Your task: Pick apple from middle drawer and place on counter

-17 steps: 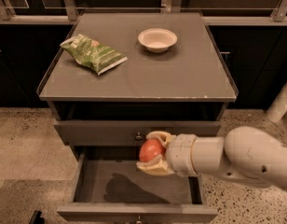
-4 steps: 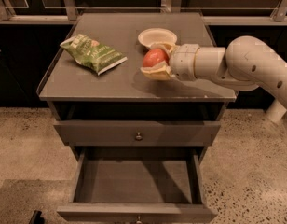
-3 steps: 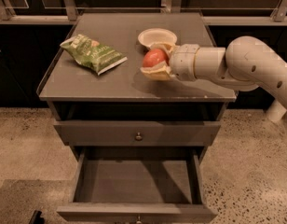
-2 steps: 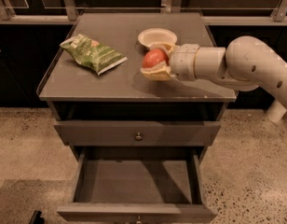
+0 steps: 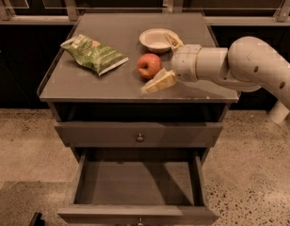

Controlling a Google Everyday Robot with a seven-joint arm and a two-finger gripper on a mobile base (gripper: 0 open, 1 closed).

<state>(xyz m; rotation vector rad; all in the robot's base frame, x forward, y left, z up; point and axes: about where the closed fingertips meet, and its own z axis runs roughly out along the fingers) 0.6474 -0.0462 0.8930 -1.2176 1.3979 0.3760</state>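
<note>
The red-orange apple [image 5: 149, 66] sits on the counter [image 5: 98, 84], near its middle, just in front of the white bowl. My gripper [image 5: 166, 61] is right beside the apple on its right side, open, with one pale finger [image 5: 159, 82] low near the counter's front and the other by the bowl. The fingers do not clasp the apple. The middle drawer [image 5: 138, 185] below is pulled out and its grey inside holds nothing.
A green chip bag [image 5: 94, 54] lies on the counter's left part. A white bowl [image 5: 157, 40] stands at the back, next to my gripper. The upper drawer front [image 5: 140, 134] with a small knob is shut. Speckled floor surrounds the cabinet.
My gripper held the apple just above the counter before. Now its fingers have spread and the apple rests on the counter, free of them.
</note>
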